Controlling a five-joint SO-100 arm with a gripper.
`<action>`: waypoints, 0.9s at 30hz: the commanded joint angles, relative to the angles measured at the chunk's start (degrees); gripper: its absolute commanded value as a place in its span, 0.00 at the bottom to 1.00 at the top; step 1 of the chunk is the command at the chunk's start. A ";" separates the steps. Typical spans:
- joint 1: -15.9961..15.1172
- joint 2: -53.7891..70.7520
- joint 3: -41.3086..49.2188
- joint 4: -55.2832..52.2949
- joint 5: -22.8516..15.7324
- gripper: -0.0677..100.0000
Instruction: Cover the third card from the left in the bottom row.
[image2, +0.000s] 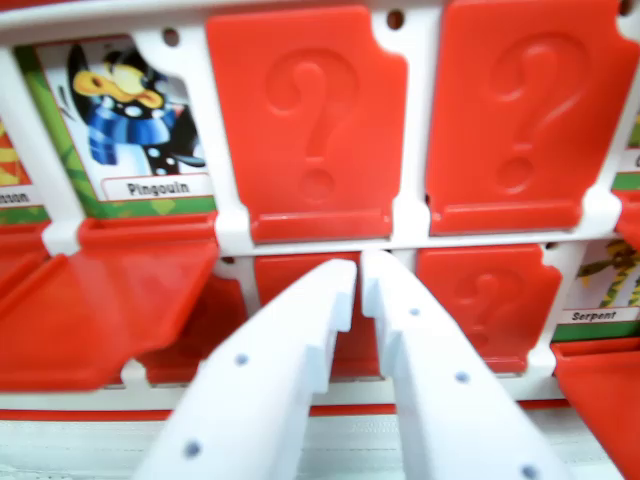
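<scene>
Wrist view. Lower-row flap (300, 275), red, sits just past the tips of the tool (358, 272), in the white frame (410, 225); whether it touches the tips cannot be told. The white fingers (270, 380) are pressed nearly together, pinching nothing. Right of it, a closed flap (485, 300); left, an open flap (100, 310) tilted outward. Above: two closed question-mark flaps (310, 120), the "Pingouin" card (135, 120), and at the right the "Serpent" card (605, 285).
</scene>
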 joint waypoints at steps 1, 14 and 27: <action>0.26 2.20 -6.94 0.35 0.26 0.00; 0.70 19.07 -4.92 19.16 -0.44 0.00; 4.66 45.79 -1.85 42.45 -6.42 0.00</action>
